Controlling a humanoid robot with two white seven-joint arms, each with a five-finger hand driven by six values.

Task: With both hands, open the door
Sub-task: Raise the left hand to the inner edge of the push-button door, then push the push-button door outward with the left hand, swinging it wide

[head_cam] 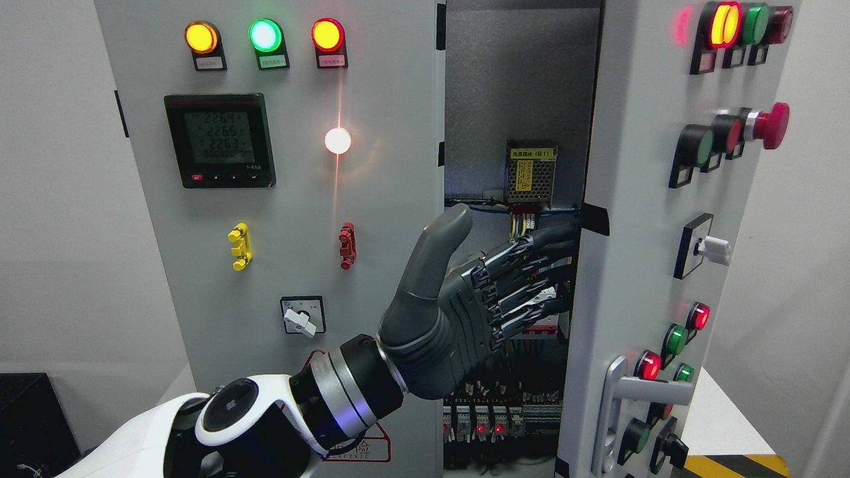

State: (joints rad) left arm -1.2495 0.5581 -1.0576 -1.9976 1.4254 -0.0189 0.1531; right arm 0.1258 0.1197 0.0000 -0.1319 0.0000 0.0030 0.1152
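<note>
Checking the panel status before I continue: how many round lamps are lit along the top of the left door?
3, in a row above the meter: a yellow lamp at left, a green lamp in the middle, a red lamp at right. The white glow lower down is separate.

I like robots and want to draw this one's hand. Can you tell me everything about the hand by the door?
The left hand is dark grey, with jointed, ribbed fingers and a smooth thumb that points up. It joins a black and silver wrist on a white arm coming from the lower left. Its fingers reach sideways into the gap and go behind the edge of the right door, which stands partly open. The fingertips are hidden.
</note>
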